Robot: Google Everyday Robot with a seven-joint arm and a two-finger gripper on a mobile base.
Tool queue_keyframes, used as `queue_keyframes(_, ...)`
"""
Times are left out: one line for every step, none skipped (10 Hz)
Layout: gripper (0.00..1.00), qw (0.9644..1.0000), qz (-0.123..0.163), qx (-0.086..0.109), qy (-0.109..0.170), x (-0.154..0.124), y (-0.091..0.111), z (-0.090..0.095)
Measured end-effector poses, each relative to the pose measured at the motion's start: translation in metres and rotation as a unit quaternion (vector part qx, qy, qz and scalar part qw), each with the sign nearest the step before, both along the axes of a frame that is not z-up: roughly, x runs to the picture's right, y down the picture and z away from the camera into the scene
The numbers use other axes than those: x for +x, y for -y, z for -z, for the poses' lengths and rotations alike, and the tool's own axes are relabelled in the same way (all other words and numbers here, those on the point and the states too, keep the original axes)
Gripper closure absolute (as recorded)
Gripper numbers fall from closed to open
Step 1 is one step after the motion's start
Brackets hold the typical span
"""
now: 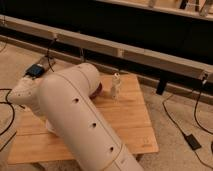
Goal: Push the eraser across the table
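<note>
- Camera view: the white arm (80,120) fills about a third of the frame and lies across the left and middle of the table (135,125).
- The gripper is hidden behind the arm, likely over the table's left part. Spread or pressed together: cannot tell.
- The eraser is not seen, presumably covered by the arm.
- A small white bottle-like object (116,86) stands near the far edge. A dark red object (98,90) sits just beside the arm.
- Risk: a push made unseen may slide off the thin eraser, or the arm's sweep may topple the white object.

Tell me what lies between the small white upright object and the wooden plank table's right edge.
Only bare table planks past the white object, in the camera view. The gripper is hidden behind the white arm.
</note>
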State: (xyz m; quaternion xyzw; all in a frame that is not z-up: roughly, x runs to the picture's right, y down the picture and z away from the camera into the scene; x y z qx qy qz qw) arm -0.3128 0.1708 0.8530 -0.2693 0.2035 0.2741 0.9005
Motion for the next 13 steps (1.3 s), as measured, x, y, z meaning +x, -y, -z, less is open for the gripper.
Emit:
queue_keyframes(0.35, 1.0000, 0.001, 0.000, -0.005, 0.003, 0.000, -0.003)
queue_keyframes(0.35, 0.9999, 0.001, 0.000, -0.011, 0.006, 0.001, -0.007)
queue_keyframes(0.35, 0.9999, -0.001, -0.001, -0.017, 0.011, 0.002, -0.010)
queue_keyframes(0.35, 0.9997, -0.005, -0.001, -0.024, 0.017, 0.003, -0.013)
queue_keyframes(0.35, 0.9995, -0.009, -0.001, -0.030, 0.021, 0.005, -0.014)
queue_keyframes(0.35, 0.9992, -0.016, -0.001, -0.037, 0.028, 0.007, -0.016)
queue_keyframes(0.35, 0.9990, -0.019, 0.000, -0.040, 0.032, 0.008, -0.017)
queue_keyframes(0.35, 0.9984, -0.028, 0.001, -0.048, 0.041, 0.012, -0.019)
queue_keyframes(0.35, 0.9981, -0.032, 0.001, -0.053, 0.047, 0.014, -0.019)
queue_keyframes(0.35, 0.9975, -0.037, 0.000, -0.060, 0.054, 0.015, -0.019)
queue_keyframes(0.35, 0.9971, -0.039, -0.001, -0.066, 0.061, 0.015, -0.019)
queue_keyframes(0.35, 0.9964, -0.041, -0.002, -0.074, 0.070, 0.015, -0.018)
queue_keyframes(0.35, 0.9959, -0.043, -0.003, -0.080, 0.076, 0.015, -0.017)
